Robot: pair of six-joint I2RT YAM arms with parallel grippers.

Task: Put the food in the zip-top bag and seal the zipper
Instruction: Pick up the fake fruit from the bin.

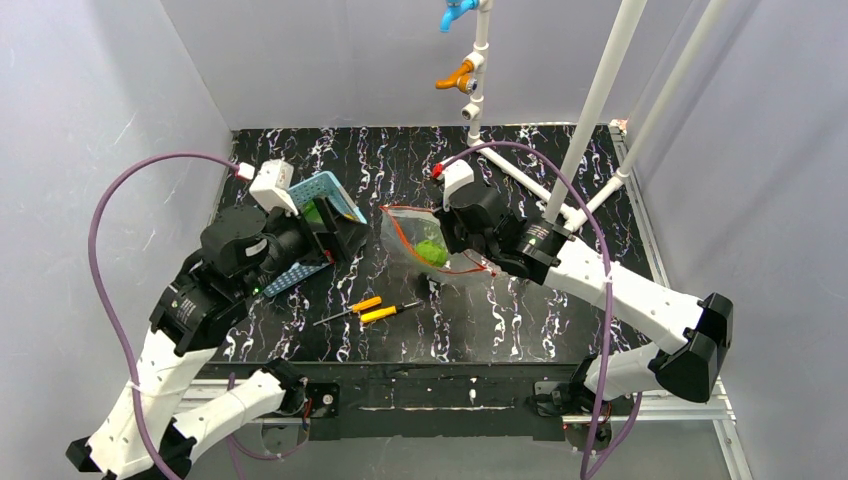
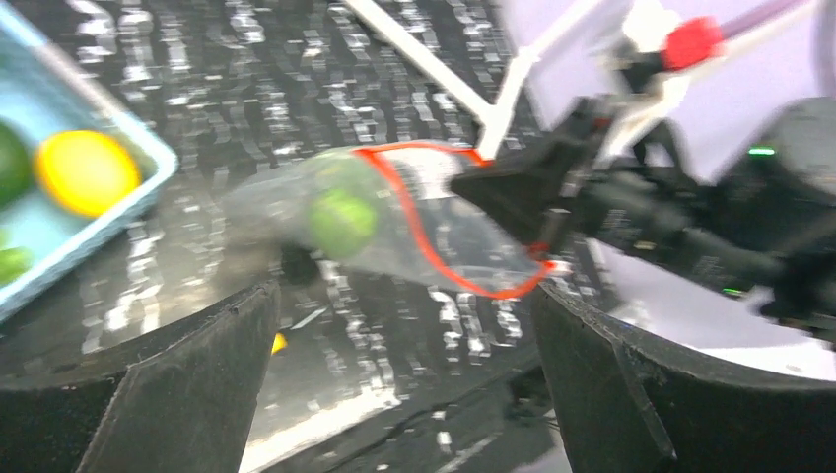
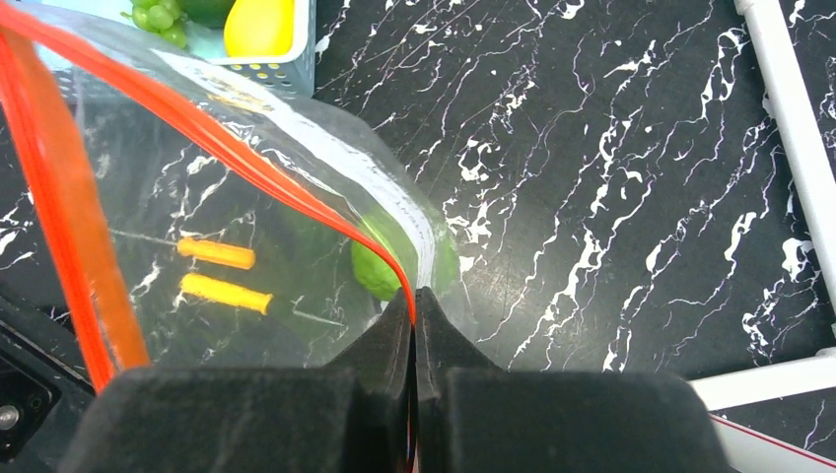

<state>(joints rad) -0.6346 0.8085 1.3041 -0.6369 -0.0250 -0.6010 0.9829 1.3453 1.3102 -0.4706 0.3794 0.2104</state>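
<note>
1. My right tool [image 3: 414,305] is clenched on the mouth edge of the clear crinkly plastic zip-top bag [image 1: 415,235]. It pinches the thin red-orange zipper strip [image 3: 246,158], which runs as an open loop, so the mouth gapes toward my left arm.
2. My left tool [image 2: 404,310] is released, its fingers spread wide with nothing between them. It faces the bag's mouth and stands apart from it.
3. One light green bumpy food piece [image 2: 342,222] sits inside the bag.
4. The round yellow lemon-like fruit [image 2: 87,170], a dark green oval [image 3: 205,10] and a small bunch of green grapes [image 3: 158,18] lie in the light blue perforated basket [image 1: 325,192], just left of the bag's mouth.
5. Two orange-handled screwdrivers [image 1: 366,304] lie on the black white-veined desk [image 1: 520,330], near the bag's near edge.
6. Right of the bag, bare desk reaches to the white pipe frame [image 3: 789,118].
7. A pale band under the zipper carries print, too blurred to read.
</note>
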